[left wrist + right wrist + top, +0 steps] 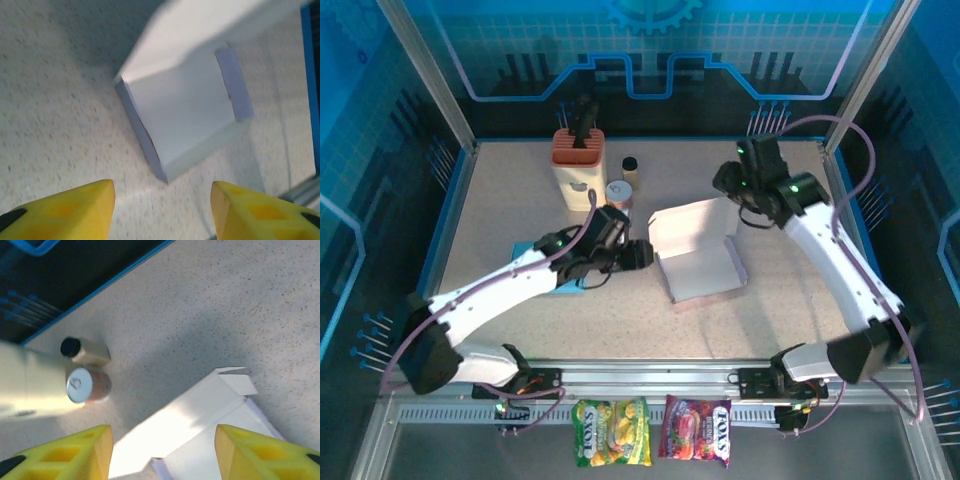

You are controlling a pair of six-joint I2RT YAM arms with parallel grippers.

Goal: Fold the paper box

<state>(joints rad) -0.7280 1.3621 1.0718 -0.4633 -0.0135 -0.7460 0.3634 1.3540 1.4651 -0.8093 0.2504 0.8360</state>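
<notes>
The left tool point(162, 202) is hovering with its 2 yellow fingers point(75, 207) standing apart and gripping nothing. It is pointing at the near-left corner of the paper box point(187, 107) and is not touching it. The right tool point(164, 447) is gaping as well, its 2 fingers spread with nothing between them, and it is hanging above the box's far side over the raised lid point(180, 422).

The box is lying open on the desk point(510, 215) with its tray facing up. The lid is rising at a tilt from its far-left side, and a small tab point(240, 382) is sticking out at the lid's corner.

Far-left of the box, a silver-topped can point(618, 192), a small black-capped bottle point(630, 170) and a tall cream container point(578, 165) with an orange top are standing close together. Left of the box, a flat blue item point(565, 285) is lying under the left arm. On the box's near side, past the desk edge, 2 snack packets point(611, 432) are lying by the front rail.
</notes>
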